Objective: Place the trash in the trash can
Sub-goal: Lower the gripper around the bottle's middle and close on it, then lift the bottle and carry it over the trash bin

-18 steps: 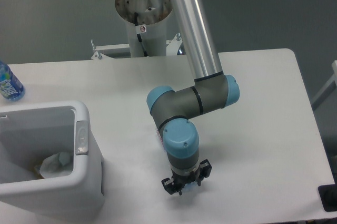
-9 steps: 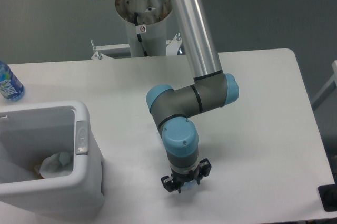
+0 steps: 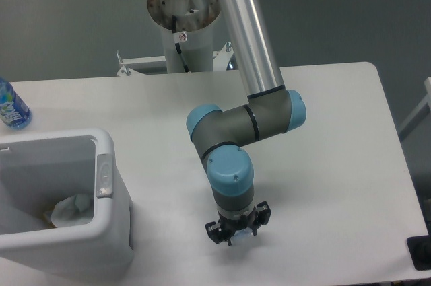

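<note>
Although two pieces of trash are named by the task, only one is seen clearly: the crumpled whitish wrapper [image 3: 71,209], which lies already inside the trash can [image 3: 116,222], on its floor near the right wall. The bottle with red-and-blue label cannot be found on the table [image 3: 337,165]; it may be hidden under the arm or the wrist, but this cannot be told. Only the blue-tinted bottle [image 3: 11,105] stands at the far left edge, and it is not trash. The gripper [image 3: 237,233] is pointed down close to the table, well to the right of the can. Its jaws are partly closed, with something small and pale between them.
</note>
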{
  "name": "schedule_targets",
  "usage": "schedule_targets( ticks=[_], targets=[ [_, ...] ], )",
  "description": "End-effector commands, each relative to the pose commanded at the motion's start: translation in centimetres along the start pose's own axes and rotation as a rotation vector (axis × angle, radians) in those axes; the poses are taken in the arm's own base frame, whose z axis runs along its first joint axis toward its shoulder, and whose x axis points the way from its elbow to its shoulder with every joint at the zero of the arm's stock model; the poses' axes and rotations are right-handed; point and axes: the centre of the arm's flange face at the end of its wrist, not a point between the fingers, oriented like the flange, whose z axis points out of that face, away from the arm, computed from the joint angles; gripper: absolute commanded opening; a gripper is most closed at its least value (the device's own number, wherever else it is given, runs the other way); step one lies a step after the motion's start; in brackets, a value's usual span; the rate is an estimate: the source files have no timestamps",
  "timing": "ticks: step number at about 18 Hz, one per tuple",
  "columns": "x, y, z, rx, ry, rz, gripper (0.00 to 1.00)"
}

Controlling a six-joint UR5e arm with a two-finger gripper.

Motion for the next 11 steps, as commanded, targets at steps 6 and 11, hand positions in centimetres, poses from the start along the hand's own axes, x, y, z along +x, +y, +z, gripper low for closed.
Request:
schedule_targets(
  ticks=[6,11],
  targets=[
    [-0.5,-2.4,-6.4,0.115,0.010,-0.011,0.39],
    [-3.2,-5.3,-15.3,0.278,0.134,-0.060,0.39]
  ],
)
